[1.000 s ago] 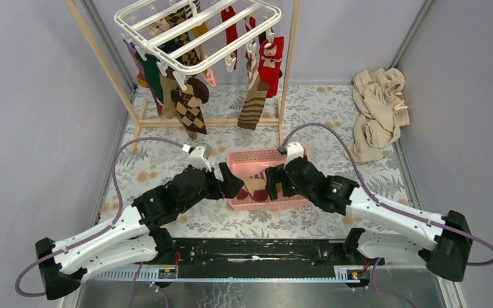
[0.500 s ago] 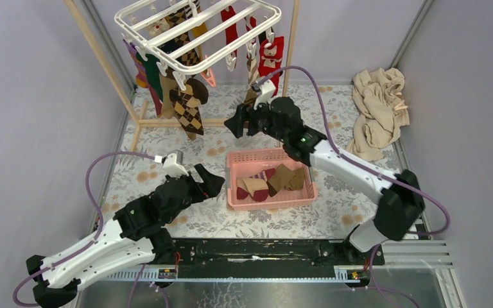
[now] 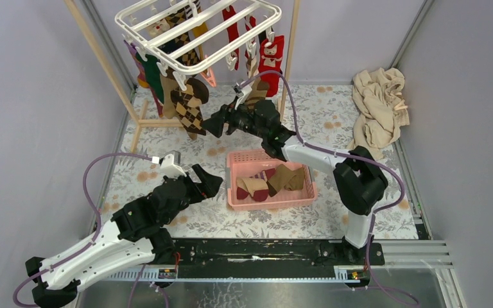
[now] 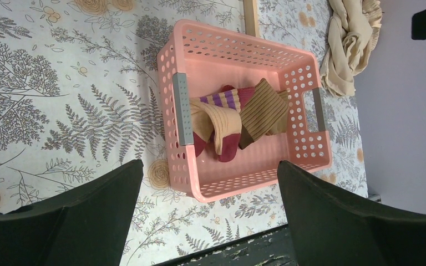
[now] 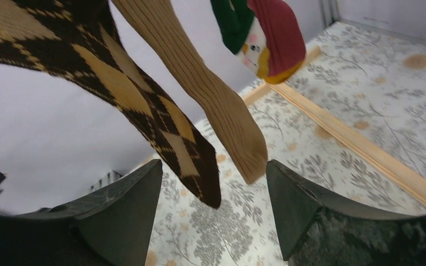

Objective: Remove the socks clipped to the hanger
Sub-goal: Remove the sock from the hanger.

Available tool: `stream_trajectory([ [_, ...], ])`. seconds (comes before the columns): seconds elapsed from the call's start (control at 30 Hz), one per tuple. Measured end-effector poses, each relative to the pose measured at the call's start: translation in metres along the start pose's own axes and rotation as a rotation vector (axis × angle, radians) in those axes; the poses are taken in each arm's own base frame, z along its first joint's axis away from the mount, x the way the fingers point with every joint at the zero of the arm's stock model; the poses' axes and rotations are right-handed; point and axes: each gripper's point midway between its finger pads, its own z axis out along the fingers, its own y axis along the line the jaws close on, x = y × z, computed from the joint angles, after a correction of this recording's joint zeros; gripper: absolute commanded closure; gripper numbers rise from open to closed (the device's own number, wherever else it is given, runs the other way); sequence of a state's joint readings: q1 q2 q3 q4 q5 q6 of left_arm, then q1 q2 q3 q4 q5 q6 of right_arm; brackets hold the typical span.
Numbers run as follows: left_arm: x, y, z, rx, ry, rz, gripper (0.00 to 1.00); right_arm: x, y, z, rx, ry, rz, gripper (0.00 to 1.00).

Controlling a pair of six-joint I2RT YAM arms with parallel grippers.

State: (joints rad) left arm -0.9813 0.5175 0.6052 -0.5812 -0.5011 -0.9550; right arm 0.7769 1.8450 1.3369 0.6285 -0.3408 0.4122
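Observation:
The white hanger (image 3: 199, 29) hangs at the back with several socks clipped under it: a brown argyle one (image 3: 189, 106), red ones (image 3: 271, 58) and a green one (image 3: 151, 70). My right gripper (image 3: 213, 125) is stretched out just right of the argyle sock's toe. In the right wrist view the argyle sock (image 5: 144, 105) and a tan ribbed sock (image 5: 216, 105) dangle just above the right gripper (image 5: 213, 194), which is open and holds nothing. My left gripper (image 3: 208, 183) is open and low, left of the pink basket (image 3: 273, 204).
The pink basket (image 4: 180, 105) holds several loose socks (image 4: 227, 119). A wooden pole frame (image 3: 287, 70) carries the hanger, with its base bar (image 5: 360, 149) on the floral cloth. A beige cloth heap (image 3: 377, 112) lies at the back right.
My right arm rose from the basket and swung back and left to the argyle sock, its jaws narrowing slightly. My left arm pulled back from the basket to its left.

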Motion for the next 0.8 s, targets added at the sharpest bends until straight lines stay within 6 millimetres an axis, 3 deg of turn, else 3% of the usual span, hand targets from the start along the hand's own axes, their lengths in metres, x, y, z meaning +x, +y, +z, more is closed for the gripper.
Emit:
stream_trajectory([
  [0.17, 0.000, 0.000, 0.000, -0.001, 0.001, 0.001, 0.02, -0.002, 0.011, 0.014, -0.094, -0.028, 0.048, 0.26],
  [0.23, 0.000, 0.001, 0.000, -0.002, 0.002, 0.002, 0.02, 0.001, 0.014, 0.019, -0.124, -0.025, 0.068, 0.32],
  [0.43, 0.000, 0.001, 0.000, -0.002, 0.002, 0.003, 0.02, 0.018, 0.017, 0.023, -0.171, 0.019, 0.121, 0.78],
  [0.53, 0.000, 0.001, 0.000, -0.002, 0.001, 0.006, 0.02, 0.019, 0.022, 0.022, -0.193, 0.032, 0.136, 0.94],
  [0.7, -0.001, 0.001, -0.001, 0.004, -0.004, 0.019, 0.02, 0.020, 0.031, 0.016, -0.231, 0.059, 0.159, 0.97],
  [0.8, -0.007, -0.002, -0.006, 0.030, -0.024, 0.024, 0.02, 0.017, 0.042, 0.001, -0.247, 0.068, 0.183, 0.97],
])
